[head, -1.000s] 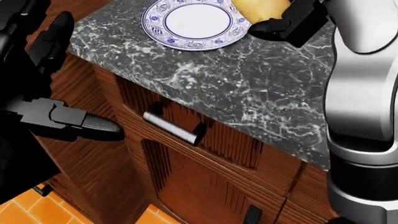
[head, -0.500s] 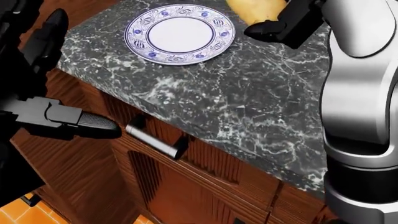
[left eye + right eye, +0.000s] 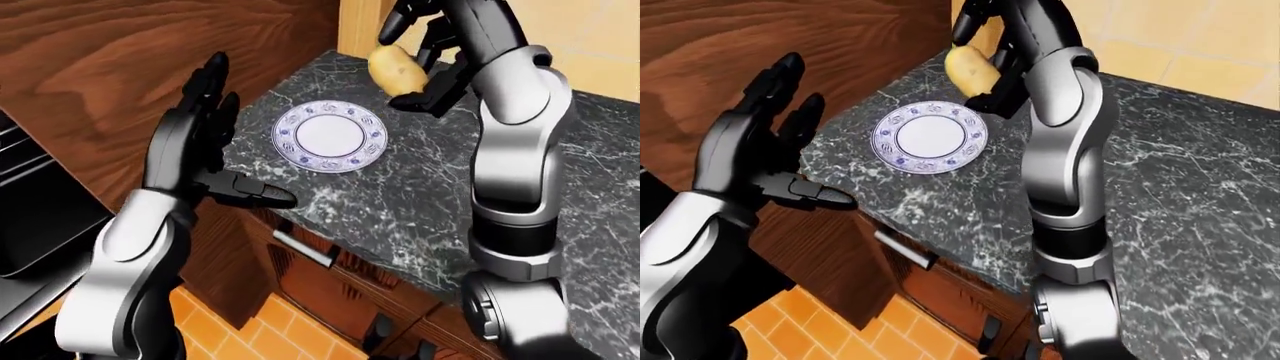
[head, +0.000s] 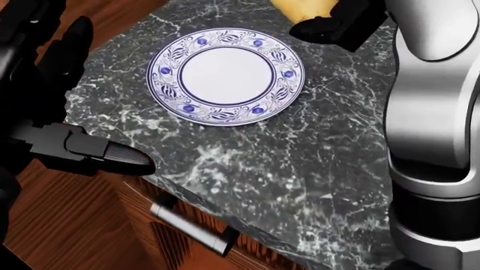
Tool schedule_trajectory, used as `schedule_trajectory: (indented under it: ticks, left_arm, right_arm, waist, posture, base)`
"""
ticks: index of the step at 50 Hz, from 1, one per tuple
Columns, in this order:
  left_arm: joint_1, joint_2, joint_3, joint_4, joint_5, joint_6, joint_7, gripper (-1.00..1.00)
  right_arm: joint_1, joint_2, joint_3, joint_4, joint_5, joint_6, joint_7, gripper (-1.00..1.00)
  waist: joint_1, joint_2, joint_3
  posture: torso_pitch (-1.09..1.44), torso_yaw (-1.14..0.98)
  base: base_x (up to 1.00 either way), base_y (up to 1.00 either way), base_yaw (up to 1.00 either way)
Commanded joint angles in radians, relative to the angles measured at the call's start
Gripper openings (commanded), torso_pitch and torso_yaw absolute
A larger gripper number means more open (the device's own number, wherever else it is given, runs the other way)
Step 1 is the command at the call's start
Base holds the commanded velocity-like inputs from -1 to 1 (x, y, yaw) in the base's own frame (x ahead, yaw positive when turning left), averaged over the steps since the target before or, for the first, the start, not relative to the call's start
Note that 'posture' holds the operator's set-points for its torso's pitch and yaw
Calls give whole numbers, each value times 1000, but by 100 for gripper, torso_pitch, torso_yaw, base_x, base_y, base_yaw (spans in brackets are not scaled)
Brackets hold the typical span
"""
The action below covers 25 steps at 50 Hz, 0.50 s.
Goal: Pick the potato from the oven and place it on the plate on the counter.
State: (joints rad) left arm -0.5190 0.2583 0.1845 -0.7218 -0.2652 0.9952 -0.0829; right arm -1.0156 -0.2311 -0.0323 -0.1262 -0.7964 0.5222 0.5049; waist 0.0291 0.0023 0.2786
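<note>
A yellow-brown potato is held in the air by my right hand, whose black fingers close round it, just up and right of the plate. The white plate with a blue patterned rim lies flat on the dark marble counter and has nothing on it. In the head view the plate sits at upper centre and only the potato's lower tip shows at the top edge. My left hand hangs open at the counter's left edge, fingers spread, holding nothing.
Wooden cabinet fronts with a metal drawer handle run below the counter. A tall wood panel stands at left, with part of the dark oven at the far left. Orange floor tiles show at the bottom.
The head camera has shifted, so the plate now sits lower and more central in its view. The potato stays in my right hand near the top edge. My left hand stays open.
</note>
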Motion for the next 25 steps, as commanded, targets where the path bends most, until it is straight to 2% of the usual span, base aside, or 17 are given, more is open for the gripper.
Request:
schedule_trajectory:
  ticks: [1, 15, 25]
  left_arm:
    - [-29, 8, 9, -29, 5, -22, 0, 100]
    - [-45, 10, 25, -40, -1, 3, -2, 100]
    - [-50, 15, 29, -32, -12, -1, 2, 100]
  right_arm:
    - [-34, -9, -11, -19, -10, -10, -11, -100]
    - [-76, 29, 13, 93, -21, -57, -16, -100]
    - [-217, 56, 24, 325, 3, -104, -47, -100]
  waist:
    - [-3, 9, -34]
    - [-5, 37, -52]
    - [-1, 38, -52]
  posture:
    - [140, 0]
    - [140, 0]
    - [140, 0]
  base:
    - [0, 0, 0]
    - [0, 0, 0]
    - [0, 0, 0]
